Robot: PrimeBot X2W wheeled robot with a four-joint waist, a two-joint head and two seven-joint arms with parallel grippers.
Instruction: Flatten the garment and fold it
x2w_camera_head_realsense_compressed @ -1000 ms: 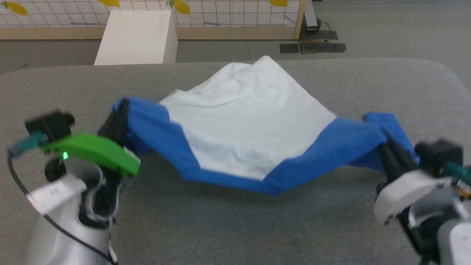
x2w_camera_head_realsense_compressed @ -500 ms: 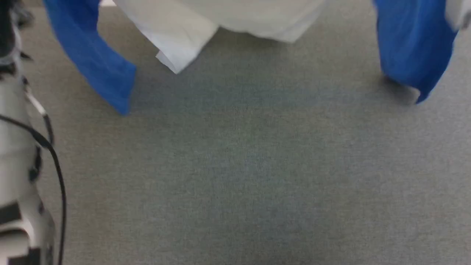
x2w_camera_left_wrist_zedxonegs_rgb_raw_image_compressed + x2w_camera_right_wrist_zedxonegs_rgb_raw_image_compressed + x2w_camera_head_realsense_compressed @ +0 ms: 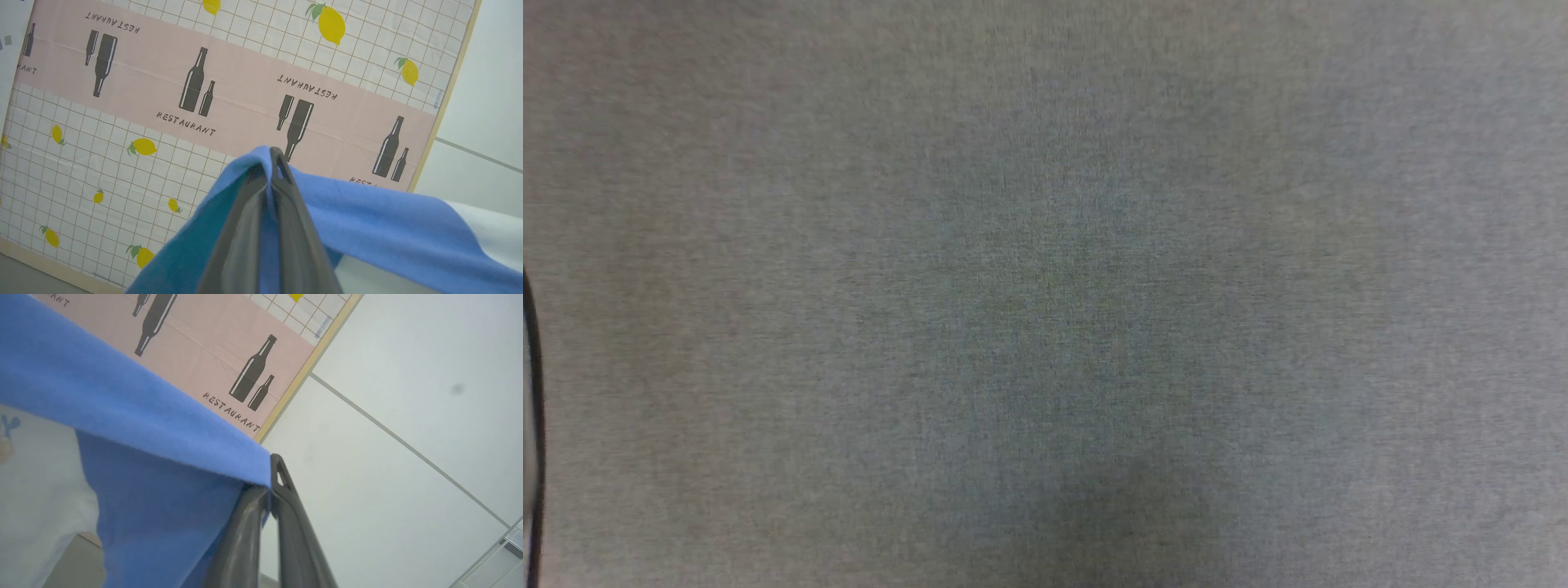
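Where the garment hangs: the garment (image 3: 367, 228) is up in the air in front of the lemon-and-bottle screen (image 3: 122, 102), pinched at its two blue ends.
Left gripper: the left gripper (image 3: 274, 163) has its jaws closed on a blue fold, and cloth drapes down on both sides of them.
Right gripper: the right gripper (image 3: 274, 469) has its jaws closed on a blue edge, close to the tips.
Deciding relation: from the left jaws the cloth runs to that view's right, blue then white. From the right jaws it runs to that view's left. I judge that the long axis goes from gripper to gripper, so neither arm is nearer.
Desk: the grey desk (image 3: 1045, 294) lies under the head camera. Probably the garment must be lowered onto it while stretched.
Count: one garment, two grippers, one desk, one black cable (image 3: 531, 408).
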